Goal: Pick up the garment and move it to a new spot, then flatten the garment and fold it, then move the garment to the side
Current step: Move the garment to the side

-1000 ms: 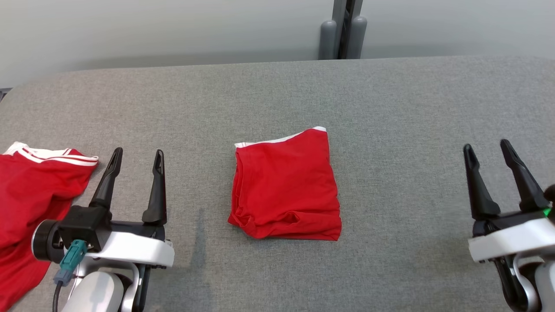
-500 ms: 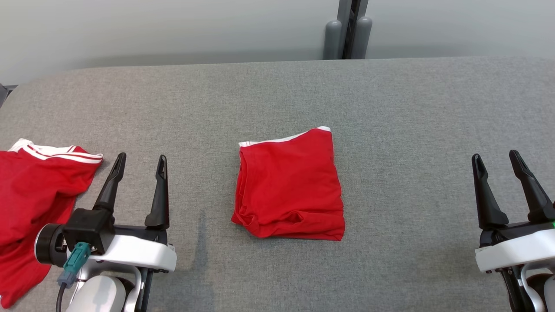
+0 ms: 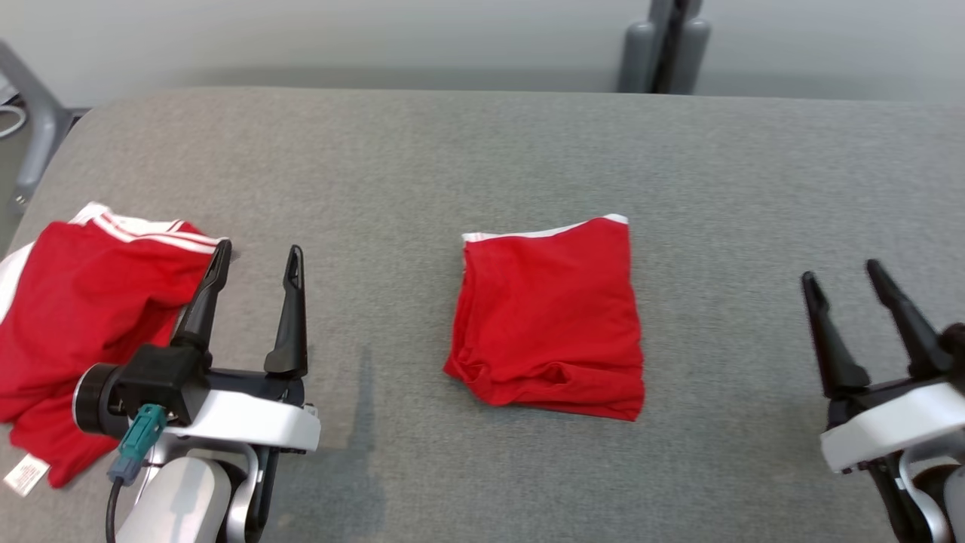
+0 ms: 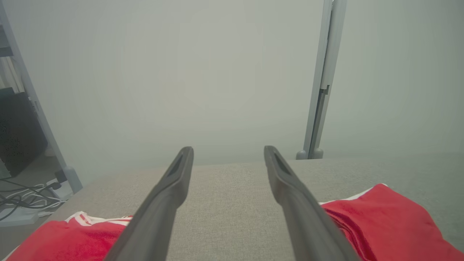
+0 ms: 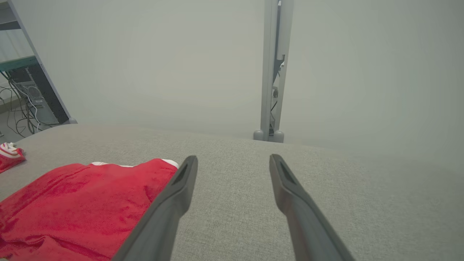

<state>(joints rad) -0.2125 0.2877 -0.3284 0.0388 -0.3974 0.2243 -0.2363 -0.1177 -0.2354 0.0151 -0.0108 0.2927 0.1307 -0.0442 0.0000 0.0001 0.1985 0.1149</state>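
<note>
Garment [image 3: 550,317] work looks mostly done, judging from how things lie. Nearest, at the lower left of the head view, the left end effector [image 3: 260,249] is released, its fingers spread with nothing between them. At the lower right the right end effector [image 3: 840,271] is likewise released and empty.

Between them, mid-frame, the garment lies on the grey worktop [image 3: 482,151] as a compact red rectangle, with white trim along its far edge and a slightly rumpled near edge. Picking up, flattening and folding therefore appear complete. What seems left is carrying it to the side, and neither end effector touches it yet.

At the left edge a second garment [image 3: 83,317], red with white stripes, lies crumpled close by the left end effector, with a white label [image 3: 26,477] at its near corner. Farthest, a grey post [image 3: 671,45] rises behind the worktop at the upper right.

Against the frame a second earlier, the whole picture has slid rightward. That is the camera turning left, not the cloth moving. More of the second garment and its label now show, and the post sits further right. Both end effectors are spread as wide as before.
</note>
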